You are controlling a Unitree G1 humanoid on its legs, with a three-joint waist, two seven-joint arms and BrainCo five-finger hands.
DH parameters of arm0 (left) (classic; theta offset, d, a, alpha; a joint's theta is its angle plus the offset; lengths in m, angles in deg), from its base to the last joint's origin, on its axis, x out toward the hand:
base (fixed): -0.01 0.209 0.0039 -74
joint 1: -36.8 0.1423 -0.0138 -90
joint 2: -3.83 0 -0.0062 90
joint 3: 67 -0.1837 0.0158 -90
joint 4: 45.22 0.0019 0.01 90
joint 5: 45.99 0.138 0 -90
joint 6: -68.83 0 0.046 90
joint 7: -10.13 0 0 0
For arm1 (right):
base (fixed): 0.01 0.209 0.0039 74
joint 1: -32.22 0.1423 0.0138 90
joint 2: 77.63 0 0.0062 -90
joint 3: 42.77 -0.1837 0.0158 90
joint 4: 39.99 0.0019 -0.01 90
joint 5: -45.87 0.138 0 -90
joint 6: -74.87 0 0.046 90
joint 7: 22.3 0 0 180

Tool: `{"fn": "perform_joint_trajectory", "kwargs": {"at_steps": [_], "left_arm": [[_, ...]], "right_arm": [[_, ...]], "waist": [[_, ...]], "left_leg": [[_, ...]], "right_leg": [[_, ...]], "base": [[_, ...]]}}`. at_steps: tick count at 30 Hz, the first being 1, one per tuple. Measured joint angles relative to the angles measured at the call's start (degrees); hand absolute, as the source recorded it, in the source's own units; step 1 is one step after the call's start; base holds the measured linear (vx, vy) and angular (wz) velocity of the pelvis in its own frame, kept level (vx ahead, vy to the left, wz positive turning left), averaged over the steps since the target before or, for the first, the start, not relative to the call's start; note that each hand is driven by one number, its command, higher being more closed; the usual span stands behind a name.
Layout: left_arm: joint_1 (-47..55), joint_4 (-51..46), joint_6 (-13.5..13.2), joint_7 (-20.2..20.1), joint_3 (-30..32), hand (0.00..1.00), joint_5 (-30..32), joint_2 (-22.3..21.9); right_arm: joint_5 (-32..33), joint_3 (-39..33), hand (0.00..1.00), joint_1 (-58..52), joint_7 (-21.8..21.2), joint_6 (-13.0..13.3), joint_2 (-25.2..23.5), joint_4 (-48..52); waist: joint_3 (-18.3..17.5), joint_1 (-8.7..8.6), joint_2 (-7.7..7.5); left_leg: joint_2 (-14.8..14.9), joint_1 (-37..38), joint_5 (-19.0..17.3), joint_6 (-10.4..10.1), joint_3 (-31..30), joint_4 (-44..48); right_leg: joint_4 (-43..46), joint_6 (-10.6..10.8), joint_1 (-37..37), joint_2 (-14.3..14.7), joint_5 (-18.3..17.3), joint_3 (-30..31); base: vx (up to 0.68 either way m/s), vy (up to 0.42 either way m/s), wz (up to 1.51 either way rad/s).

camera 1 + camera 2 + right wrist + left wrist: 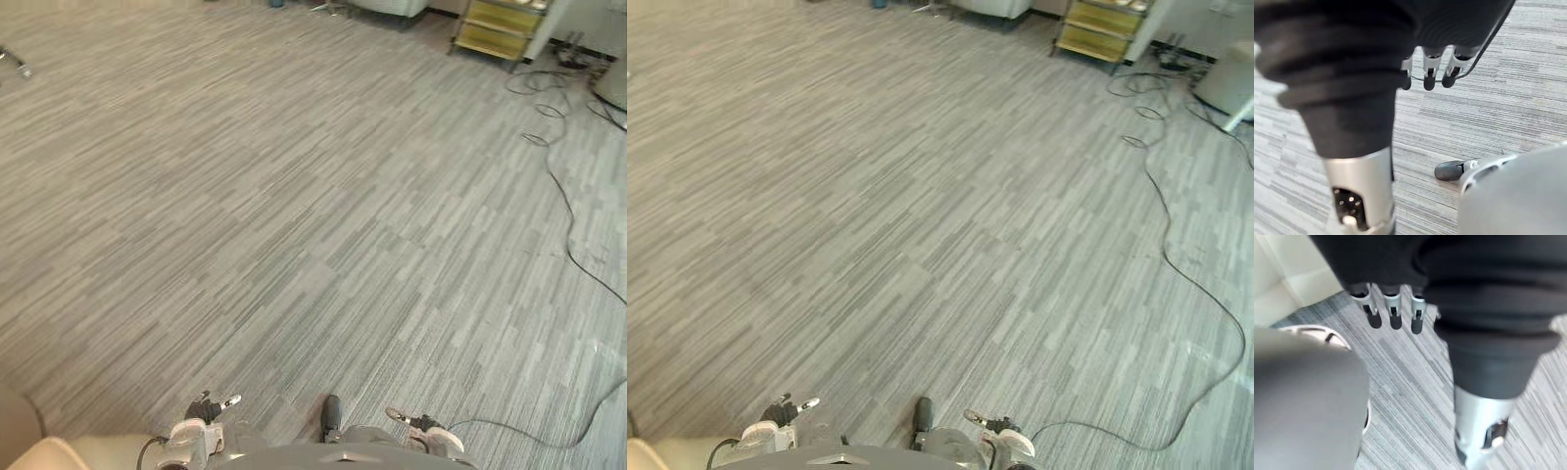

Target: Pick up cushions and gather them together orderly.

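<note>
Appears barely started, with left hand (1395, 313) and right hand (1430, 73) straight-fingered and empty above the floor (294, 245), a likely cream cushion (44, 455) at its near-left edge, none gathered.

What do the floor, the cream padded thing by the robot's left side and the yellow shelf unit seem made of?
The floor: matte grey carpet tiles, going by the fine streaked pile and blockwise seams. The cream padded piece: probably leather or imitation, smooth with slight sheen and seams. The yellow shelf unit: painted metal or wood; too far to tell.
</note>
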Motion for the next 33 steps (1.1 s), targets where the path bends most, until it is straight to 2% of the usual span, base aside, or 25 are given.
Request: {"fn": "perform_joint_trajectory", "kwargs": {"at_steps": [2, 5, 6, 7, 8, 9, 10, 11, 13, 14, 15, 16, 17, 18, 19, 20, 21, 23, 24, 26, 28, 30, 31, 32, 33], "left_arm": [[0.0, -0.82, -0.06, 0.01, 0.46, 0.0, -0.05, -0.49], [0.24, -2.22, 0.04, 0.02, 0.35, 0.0, 0.01, -0.63], [0.33, -2.29, 0.04, 0.02, 0.44, 0.0, -0.01, -0.78], [0.31, -1.93, 0.04, 0.06, 0.9, 0.0, 0.05, -1.63], [0.67, -1.47, -0.04, 0.16, 0.87, 0.0, -0.01, -1.93], [0.92, -1.9, -0.02, 0.17, 1.44, 0.0, 0.02, -0.77], [1.19, -2.26, -0.01, 0.16, 1.44, 0.0, 0.03, -0.21], [1.23, -2.05, -0.14, 0.51, 1.84, 0.0, 0.06, 0.45], [2.42, -0.45, 0.34, 0.53, 2.52, 0.0, 0.04, 0.44], [3.73, 0.14, 0.7, 0.62, 2.9, 0.0, 0.04, 0.54], [5.12, 0.14, 0.72, 0.62, 3.25, 0.0, -0.05, 0.66], [5.81, 0.61, 0.72, 0.69, 3.36, 0.0, 0.0, 1.47], [6.11, 0.9, 0.77, 0.68, 3.54, 0.0, -0.01, 1.67], [6.24, 0.83, 0.8, 0.65, 3.5, 0.0, -0.02, 2.08], [6.3, 0.67, 0.89, 0.67, 3.34, 0.0, -0.03, 2.35], [6.35, 0.11, 1.04, 0.69, 2.66, 0.0, -0.19, 2.48], [6.0, 0.0, 1.07, 0.68, 2.29, 0.0, -0.62, 2.57], [5.17, -0.02, 1.08, 0.67, 1.49, 0.0, -1.29, 2.64], [4.92, 0.02, 1.09, 0.66, 1.28, 0.0, -1.28, 2.63], [3.44, 0.06, 1.1, 0.57, 0.85, 0.0, -1.66, 2.47], [2.1, 0.1, 1.08, 0.57, 0.86, 0.0, -1.75, 1.85], [1.84, 0.1, 1.06, 0.57, 0.94, 0.0, -1.72, 1.88], [1.85, 0.2, 1.05, 0.57, 1.15, 0.0, -1.69, 2.3], [0.64, 0.88, 1.0, 0.43, 1.69, 0.0, -1.68, 1.14], [-0.69, 1.33, 0.77, 0.39, 1.91, 0.0, -1.67, 0.29]], "right_arm": [[0.47, -0.09, 0.0, -0.09, 0.0, -0.13, 0.26, -0.01], [0.52, -0.1, 0.0, -0.47, 0.05, -0.31, 0.09, 1.46], [0.52, -0.16, 0.0, -0.82, 0.05, -0.19, 0.23, 2.19], [0.56, -0.29, 0.0, -0.46, 0.06, -0.14, 0.63, 2.68], [1.89, -0.47, 0.0, -0.11, 0.13, 0.04, 0.39, 4.03], [2.0, -0.45, 0.0, -0.7, 0.16, 0.26, -0.16, 4.06], [2.0, -0.4, 0.0, -1.1, 0.27, 0.19, -0.68, 3.9], [2.0, 0.11, 0.0, -1.09, 0.6, 0.13, -1.05, 3.56], [2.0, 0.0, 0.0, -0.42, 0.6, 0.24, -1.41, 3.71], [1.98, 0.04, 0.0, -0.52, 0.59, 0.32, -1.67, 3.77], [1.97, 0.03, 0.0, -1.74, 0.54, 0.67, -1.8, 3.8], [1.95, -0.03, 0.0, -2.7, 0.43, 0.9, -3.15, 3.66], [1.72, -0.35, 0.0, -2.78, -0.04, 0.87, -3.42, 3.62], [1.64, -0.56, 0.0, -2.54, -0.38, 0.88, -3.54, 3.55], [1.46, -0.5, 0.0, -2.38, -0.45, 0.88, -3.6, 3.54], [1.5, -0.52, 0.0, -2.38, -0.51, 0.99, -3.67, 3.61], [1.51, -0.51, 0.0, -2.29, -0.56, 1.05, -3.69, 3.67], [1.48, 0.08, 0.0, -1.18, -0.6, 1.23, -3.49, 3.68], [1.48, 0.18, 0.0, -1.02, -0.62, 1.24, -3.42, 3.69], [1.7, 0.01, 0.0, 0.09, -0.68, 1.59, -3.04, 3.82], [1.72, 0.01, 0.0, 0.43, -0.66, 1.94, -2.34, 3.85], [1.67, 0.06, 0.0, 0.21, -0.61, 1.88, -2.21, 3.8], [1.7, 0.0, 0.0, -0.26, -0.59, 1.8, -2.41, 3.63], [1.85, -1.18, 0.0, 1.14, -0.57, 1.66, -2.08, 3.63], [1.69, -2.79, 0.0, 2.3, -0.5, 1.48, -2.09, 3.43]], "waist": [[0.6, 0.34, 0.01], [0.82, 0.88, 0.27], [0.9, 1.21, 1.18], [0.54, 1.74, 3.17], [0.98, 2.15, 4.6], [1.11, 2.05, 3.72], [1.05, 2.09, 2.75], [0.93, 2.28, 0.94], [0.34, 2.89, 0.51], [-0.38, 3.02, -0.25], [-1.9, 3.32, -1.55], [-3.64, 3.29, -2.79], [-3.54, 3.21, -3.36], [-3.18, 2.97, -4.1], [-2.84, 2.98, -4.5], [-2.24, 2.82, -4.22], [-1.76, 2.66, -3.73], [-1.58, 1.66, -3.48], [-1.54, 1.41, -3.4], [-1.2, -0.25, -2.9], [-0.81, -0.46, -2.65], [-0.17, -1.12, -3.52], [-0.08, -1.88, -4.11], [1.05, -2.04, -2.69], [2.45, -2.54, -2.41]], "left_leg": [[-3.61, -1.82, -2.64, -0.27, -3.19, -4.15], [-8.26, -3.01, -2.43, -1.24, -5.5, -24.39], [-8.4, -3.06, -1.24, -1.74, -6.74, -28.96], [-7.69, -2.79, 1.25, -1.21, -7.1, -30.52], [-6.14, -3.33, 2.5, -1.88, -7.42, -29.41], [-6.43, -4.15, 1.52, -2.97, -7.59, -26.21], [-6.86, -4.77, 0.56, -3.16, -7.57, -23.46], [-7.21, -7.42, -1.62, -1.82, -8.95, -18.29], [-10.29, -9.1, -1.46, 0.63, -12.93, -17.96], [-11.62, -9.87, -0.5, 1.98, -13.33, -19.81], [-12.99, -9.53, -0.91, 2.67, -12.09, -20.38], [-14.36, -8.37, -2.61, 2.88, -10.1, -21.5], [-14.44, -7.17, -3.02, 3.84, -8.86, -21.46], [-14.78, -3.99, -3.86, 4.94, -7.74, -21.65], [-15.0, -1.58, -4.31, 5.29, -7.29, -21.86], [-14.99, 3.63, -5.18, 5.79, -7.43, -23.67], [-15.0, 6.35, -5.49, 5.94, -7.52, -24.97], [-13.98, 15.06, -5.75, 6.1, -8.26, -30.84], [-13.57, 16.04, -5.75, 6.1, -8.24, -31.71], [-10.9, 19.99, -5.69, 6.02, -7.88, -34.07], [-9.38, 22.43, -5.69, 6.02, -8.42, -34.68], [-9.28, 25.01, -5.33, 5.25, -10.67, -35.25], [-9.41, 26.02, -4.41, 3.43, -12.23, -35.54], [-8.36, 25.44, -1.68, 0.81, -14.17, -34.63], [-9.02, 25.07, -1.44, 0.42, -16.17, -34.82]], "right_leg": [[-0.15, -0.15, -0.03, -0.81, -0.11, 2.97], [-1.94, -0.04, -0.5, -2.14, -0.2, 6.77], [-1.92, 0.09, -0.86, -1.4, -0.46, 7.38], [-0.04, 0.31, -1.07, 0.18, -0.72, 7.28], [13.99, -1.17, -4.83, 1.35, -4.68, 5.13], [20.64, -1.2, -3.37, 0.84, -11.04, 4.97], [19.94, -1.35, -1.66, 0.17, -14.35, 5.7], [17.02, -0.07, 0.15, -0.04, -18.72, 7.8], [16.65, 0.15, 0.23, -1.16, -18.99, 11.14], [18.97, 0.97, -0.98, -2.71, -21.08, 12.6], [23.22, 2.91, -3.62, -3.89, -24.17, 13.93], [33.23, 6.95, -7.2, -5.19, -26.33, 15.11], [42.02, 10.54, -10.01, -5.38, -25.86, 15.24], [51.3, 14.38, -11.9, -5.91, -21.52, 14.02], [54.34, 14.78, -12.25, -6.8, -18.88, 12.64], [60.43, 13.56, -12.51, -8.65, -13.11, 8.22], [64.13, 11.19, -13.08, -10.12, -12.84, 5.19], [69.25, 4.05, -16.27, -12.98, -18.33, -4.24], [68.78, 3.32, -16.92, -13.0, -19.24, -5.41], [58.93, 0.98, -22.24, -12.66, -22.15, -12.01], [43.26, 0.91, -25.64, -10.55, -18.91, -12.89], [21.32, 1.71, -26.16, -8.53, -6.58, -9.25], [16.8, 1.01, -25.03, -8.42, 5.79, -7.8], [18.59, -1.67, -24.91, -7.47, 5.48, -7.77], [21.69, -2.36, -25.34, -8.22, 3.42, -7.2]], "base": [[0.04, 0.057, -0.75], [0.0, 0.074, -0.91], [0.01, 0.07, -0.87], [0.12, 0.051, -0.88], [0.2, 0.015, -0.61], [0.22, -0.007, -0.3], [0.21, -0.042, 0.07], [0.19, 0.026, -0.25], [0.23, 0.118, -0.64], [0.27, 0.131, -0.74], [0.48, 0.118, -0.76], [0.45, 0.068, -0.58], [0.44, 0.038, -0.52], [0.38, 0.035, -0.44], [0.49, 0.032, -0.49], [0.48, 0.02, -0.37], [0.45, -0.012, -0.37], [0.43, -0.055, -0.18], [0.44, -0.083, -0.01], [0.51, -0.144, 0.06], [0.57, -0.242, 0.04], [0.58, -0.292, 0.2], [0.48, -0.255, 0.26], [0.54, -0.3, 0.27], [0.51, -0.288, 0.11]]}}
